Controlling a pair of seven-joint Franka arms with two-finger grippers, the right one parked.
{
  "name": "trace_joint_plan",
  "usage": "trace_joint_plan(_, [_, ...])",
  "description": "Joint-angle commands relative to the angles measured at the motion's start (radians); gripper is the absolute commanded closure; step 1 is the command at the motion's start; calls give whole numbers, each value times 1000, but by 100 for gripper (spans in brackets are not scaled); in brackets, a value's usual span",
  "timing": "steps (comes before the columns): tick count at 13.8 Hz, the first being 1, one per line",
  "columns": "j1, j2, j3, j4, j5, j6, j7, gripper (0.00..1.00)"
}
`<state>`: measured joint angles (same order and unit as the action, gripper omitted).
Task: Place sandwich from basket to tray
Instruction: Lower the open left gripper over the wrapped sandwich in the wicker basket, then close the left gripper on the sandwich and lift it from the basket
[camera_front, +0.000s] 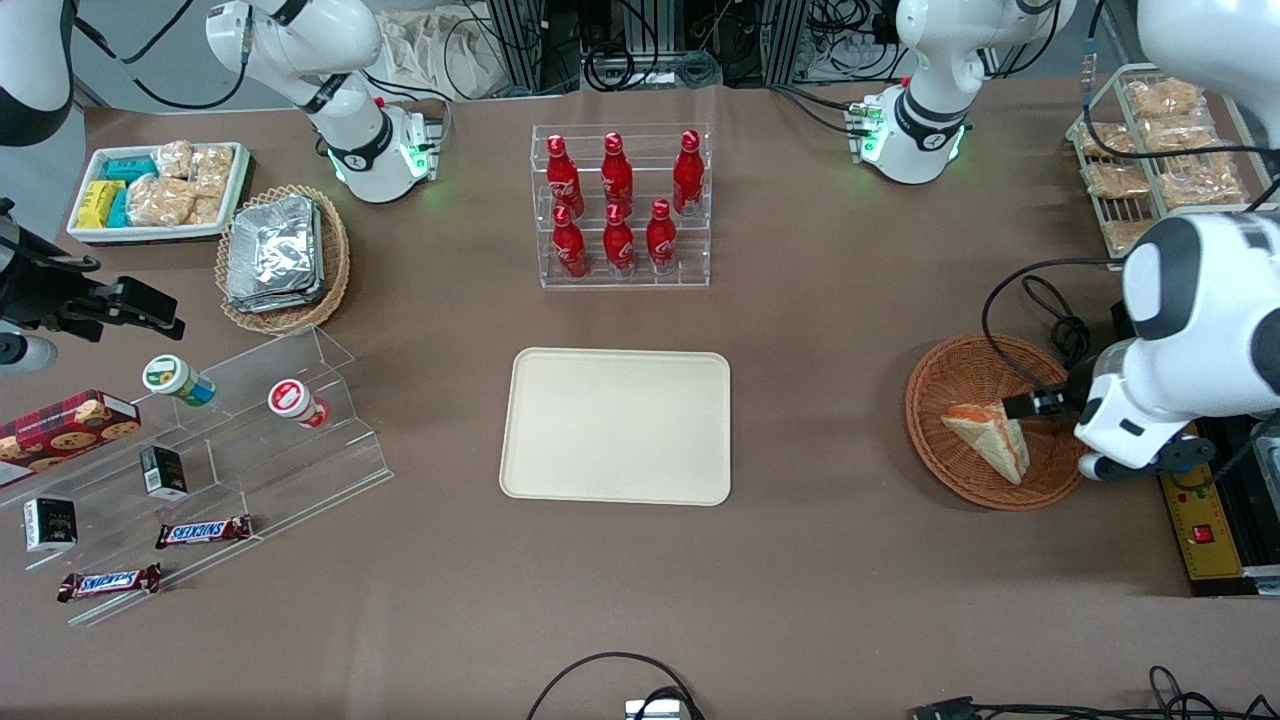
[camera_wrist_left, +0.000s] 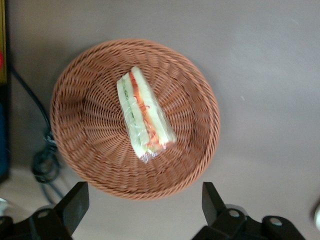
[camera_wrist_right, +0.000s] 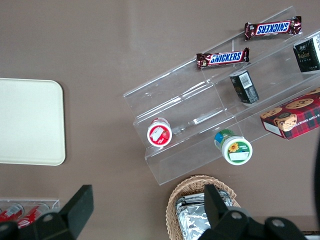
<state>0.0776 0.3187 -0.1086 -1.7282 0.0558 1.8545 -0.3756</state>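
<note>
**Sandwich in basket, tool above it, tray bare**

Item 1: the small triangular wedge of pale bread with orange-red and green filling, the sandwich (camera_wrist_left: 145, 115), which I see lying on its side in the round shallow bowl of brown woven wicker, the basket (camera_wrist_left: 90, 145). It rests near the middle of the bowl, wrapped in clear film.

Item 2: the basket sits on the brown counter (camera_front: 820, 560) toward the working arm's end.

Item 3: my tool (camera_wrist_left: 142, 207) hangs above the basket, its two black fingers (camera_wrist_left: 75, 202) spread wide apart, touching nothing.

Item 4: the flat cream-beige rectangular tray (camera_front: 616, 425) with rounded corners lies mid-counter, well apart from the basket.

Item 5: a clear rack of red bottles (camera_front: 620, 205) stands farther from the front camera than the tray.
</note>
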Motion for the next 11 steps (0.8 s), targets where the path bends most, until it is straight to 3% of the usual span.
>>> trace_joint_plan(1, [4,-32,-3,-135,12,115,-217,0])
trace_joint_plan(4, [5,-30,0,-232,7,256,-278,0])
trace_joint_plan(11, [41,45,24,-286,4,399,-327,0])
